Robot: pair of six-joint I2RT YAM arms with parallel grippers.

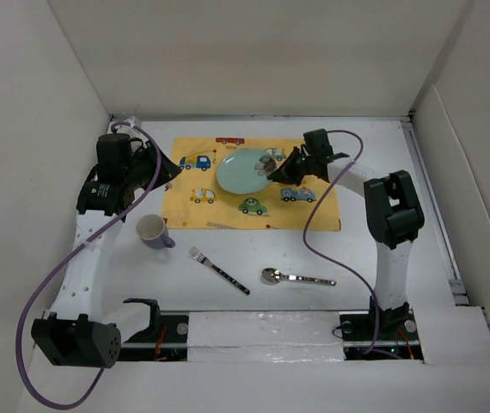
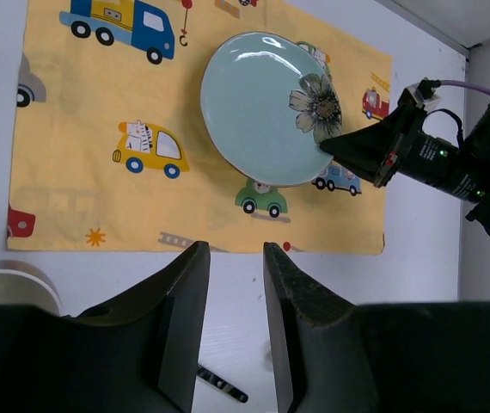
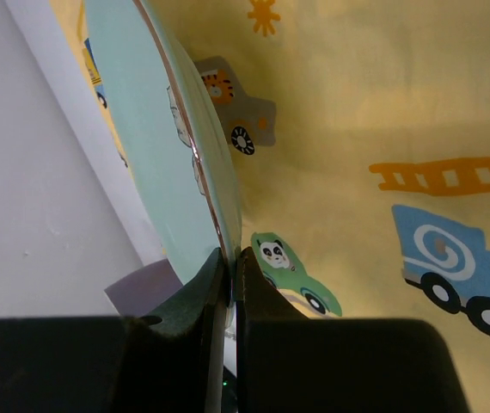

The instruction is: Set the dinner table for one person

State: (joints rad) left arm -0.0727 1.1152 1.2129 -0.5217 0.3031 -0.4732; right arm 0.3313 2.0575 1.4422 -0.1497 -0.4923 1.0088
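The round pale-green glazed plate [image 2: 249,103] bears one grey flower; the yellow rectangular cloth mat [image 2: 82,198] shows colourful cartoon cars; the flat counter [image 1: 254,245] is plain white.

White panel walls closed in a white table [image 1: 387,142]: a back wall [image 1: 254,52], a left wall [image 1: 21,129] and a right wall [image 1: 477,172], meeting at a dark seam [image 1: 413,112] in the far right corner. Soft, even light left only faint shadows.
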